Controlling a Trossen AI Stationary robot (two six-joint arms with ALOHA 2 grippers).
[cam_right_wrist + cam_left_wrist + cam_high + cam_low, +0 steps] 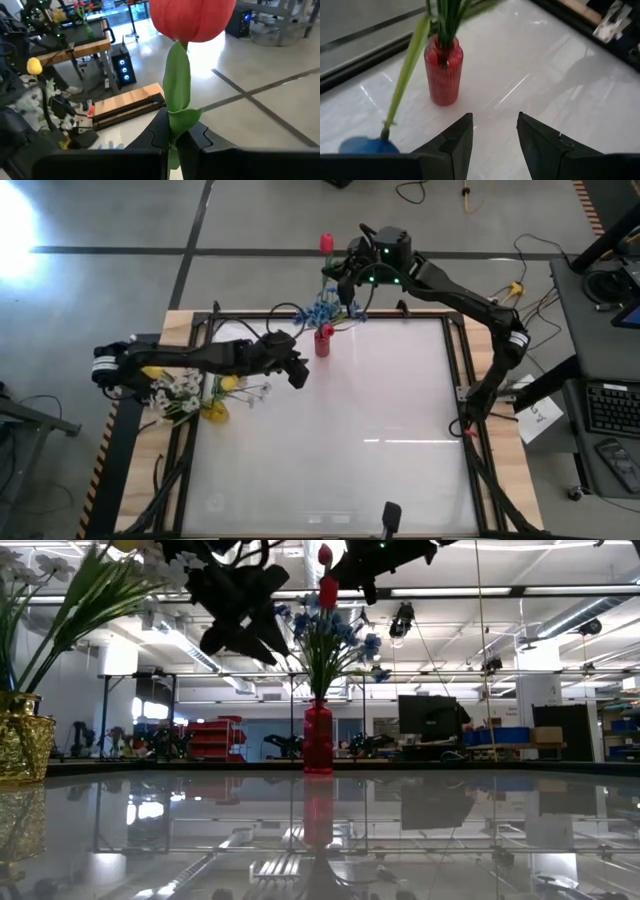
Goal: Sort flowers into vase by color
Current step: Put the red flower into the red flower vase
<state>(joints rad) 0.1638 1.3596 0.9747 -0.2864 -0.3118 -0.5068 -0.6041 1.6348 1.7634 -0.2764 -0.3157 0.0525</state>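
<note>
green stem pinched between the right gripper's closed fingers, its red tulip upright, held above and just behind the red vase. that vase holds blue blossoms and another red tulip, so the tulip's colour has a match there. left gripper hovers beside the red vase, part open, empty. gold vase, far left of it, holds white and yellow flowers.
</note>
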